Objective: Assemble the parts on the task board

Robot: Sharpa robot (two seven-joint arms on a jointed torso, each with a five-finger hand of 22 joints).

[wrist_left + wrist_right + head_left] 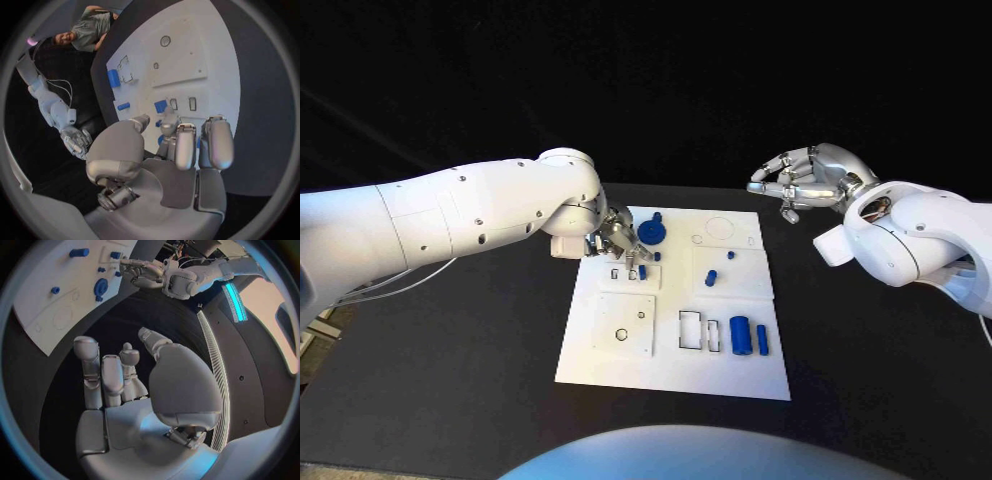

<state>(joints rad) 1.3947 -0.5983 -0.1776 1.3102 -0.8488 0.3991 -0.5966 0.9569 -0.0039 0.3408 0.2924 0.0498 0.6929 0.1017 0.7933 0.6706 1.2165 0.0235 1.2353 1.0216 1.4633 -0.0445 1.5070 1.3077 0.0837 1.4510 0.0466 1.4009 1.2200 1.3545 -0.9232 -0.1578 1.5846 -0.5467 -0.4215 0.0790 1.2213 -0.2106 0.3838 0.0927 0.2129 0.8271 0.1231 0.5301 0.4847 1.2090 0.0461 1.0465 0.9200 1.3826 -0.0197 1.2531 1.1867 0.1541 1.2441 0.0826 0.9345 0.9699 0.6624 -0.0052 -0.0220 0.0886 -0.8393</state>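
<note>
Silver left hand (615, 240) over task board (625, 360), fingertips down.

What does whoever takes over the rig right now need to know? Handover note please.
Left robot hand: down over the far left of the task board, fingertips at a small blue part; a grip cannot be confirmed.
Right robot hand: raised off the board's far right corner, fingers curled, holding nothing.
Parts: round blue part at the far edge, small pieces mid-board, two blue cylinders lying at the near right.
Done: nothing clearly seated.
Left: most of the assembly.
</note>
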